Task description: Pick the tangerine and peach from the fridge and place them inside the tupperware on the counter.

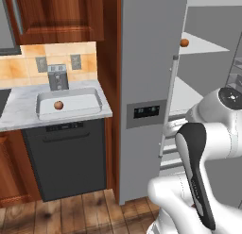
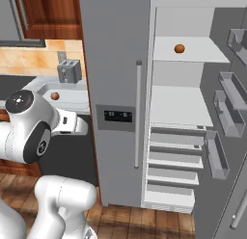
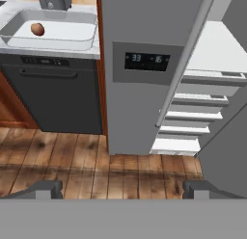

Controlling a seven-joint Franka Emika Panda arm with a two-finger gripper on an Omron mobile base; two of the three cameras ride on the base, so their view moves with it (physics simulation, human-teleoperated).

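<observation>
Right base view, fridge [image 2: 116, 88]: I see its right-hand door swung open, white shelves bare apart from one fruit; I take the fridge as my landmark.
Counter [image 1: 19, 112]: just left of the fridge, over a dark dishwasher front.
Tupperware [image 1: 92, 103]: sits on the counter near the fridge side; one small fruit, pale orange with a reddish tint, lies inside it, which I judge to be the peach [image 1: 58, 104]. A grey toaster [image 1: 57, 77] stands behind it.
Tangerine [image 2: 179, 48]: deep orange, alone on the upper fridge shelf, well above the drawers.
Gripper [image 3: 123, 189]: fingertips stand spread at the hand view's bottom edge, nothing between them; it points low at the fridge's foot and the wooden floor.
Step in hand: I judge one fruit remains. I would raise the hand to shelf height, come in level through the open side, keep off the shelf lip and close gently around the fruit's middle.
</observation>
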